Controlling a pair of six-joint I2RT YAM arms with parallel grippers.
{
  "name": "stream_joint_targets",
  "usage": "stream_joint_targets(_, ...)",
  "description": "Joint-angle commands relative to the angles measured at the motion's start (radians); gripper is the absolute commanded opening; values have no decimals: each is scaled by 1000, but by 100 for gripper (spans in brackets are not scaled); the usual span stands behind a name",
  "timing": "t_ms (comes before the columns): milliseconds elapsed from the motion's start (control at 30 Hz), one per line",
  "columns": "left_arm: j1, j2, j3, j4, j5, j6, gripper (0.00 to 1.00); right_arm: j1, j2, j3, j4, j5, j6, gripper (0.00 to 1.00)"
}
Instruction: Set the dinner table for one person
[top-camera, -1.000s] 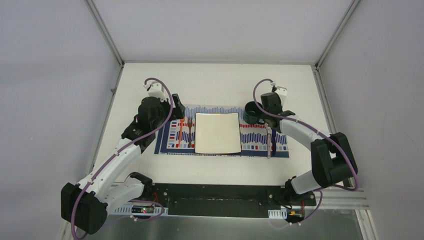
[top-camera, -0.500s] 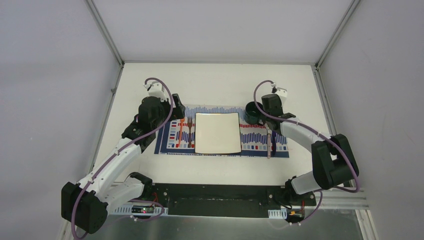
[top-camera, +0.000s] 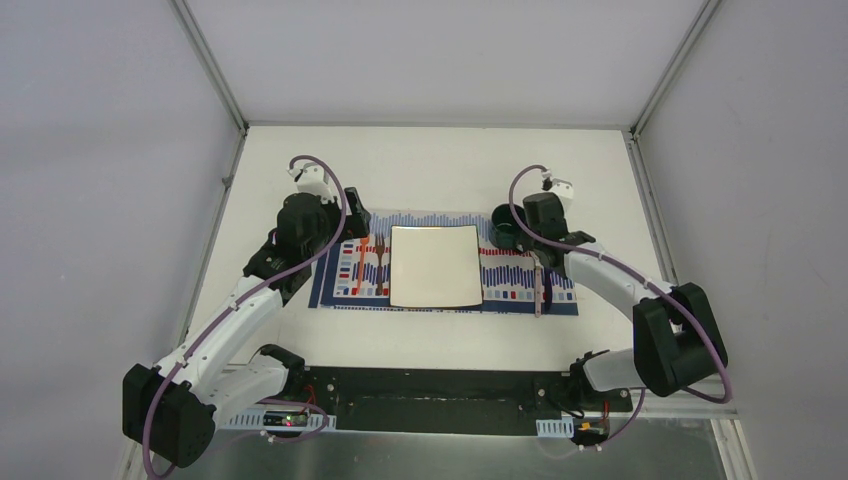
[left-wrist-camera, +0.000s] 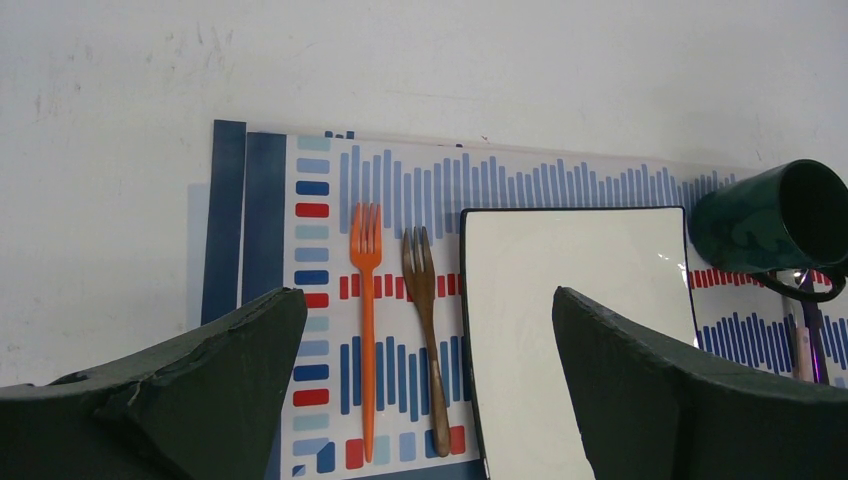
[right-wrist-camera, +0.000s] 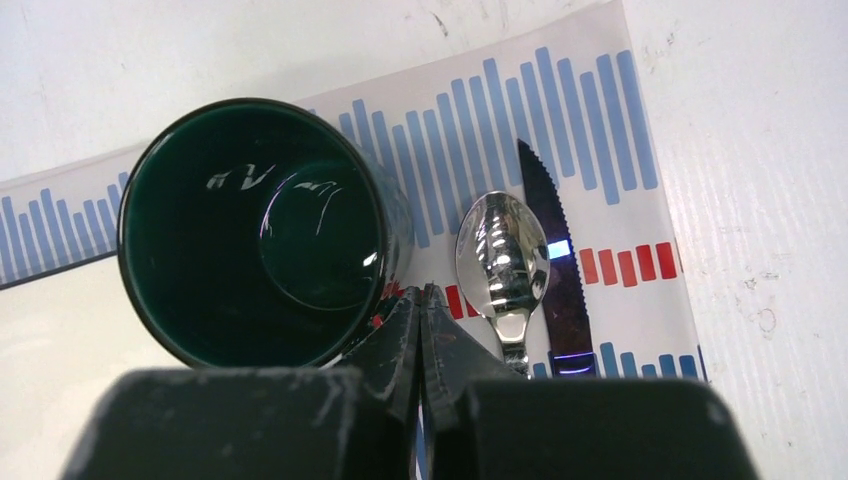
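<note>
On the white dinner table (top-camera: 430, 170) lies a striped placemat (top-camera: 520, 282) with a square white plate (top-camera: 436, 265) at its middle. An orange fork (left-wrist-camera: 366, 330) and a brown fork (left-wrist-camera: 425, 330) lie left of the plate. My left gripper (left-wrist-camera: 425, 295) hovers open above the forks, holding nothing. A dark green mug (right-wrist-camera: 262, 230) stands upright at the plate's far right corner. A spoon (right-wrist-camera: 502, 262) and a serrated knife (right-wrist-camera: 560, 260) lie side by side to the mug's right. My right gripper (right-wrist-camera: 422, 290) is shut and empty, its tips between the mug's base and the spoon.
Aluminium frame rails (top-camera: 222, 190) run along the table's sides, with grey walls beyond. The black mounting plate (top-camera: 440, 400) with both arm bases lies at the near edge. The right arm's elbow (top-camera: 680, 340) juts out at the right.
The right arm has drawn back slightly toward the near side and its elbow has swung out to the right. The mug, the cutlery and the left arm have not moved.
</note>
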Motion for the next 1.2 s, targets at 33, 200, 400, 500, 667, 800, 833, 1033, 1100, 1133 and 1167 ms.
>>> stream_joint_targets(33,-16,-13,21,34,13,-14,99,37,-24,8,-6,-19,24,0)
stream_joint_targets(200,-19,-16,21,32,10,-13,99,63,-5,14,-7,-10,33,0)
stream_joint_targets(400,-20,-14,21,31,6,-13,99,79,-3,19,-14,5,33,0)
stream_joint_targets(500,-20,-10,23,32,6,-14,99,85,-2,25,-25,10,34,0)
stream_joint_targets(667,-22,-12,20,32,4,-11,99,92,-10,15,-42,27,35,0)
stream_joint_targets(800,-22,-9,17,33,3,-13,99,97,-22,8,-55,27,42,0)
stream_joint_targets(833,-22,-10,17,34,3,-13,99,99,-25,6,-58,27,44,0)
stream_joint_targets(1033,-22,-8,19,35,4,-14,99,113,-20,5,-55,27,50,0)
stream_joint_targets(1100,-22,-11,19,34,4,-12,99,119,-16,5,-50,25,55,0)
stream_joint_targets(1133,-22,-12,19,35,3,-12,99,123,-14,6,-47,25,55,0)
stream_joint_targets(1167,-22,-12,20,34,2,-11,99,126,-10,7,-46,26,55,0)
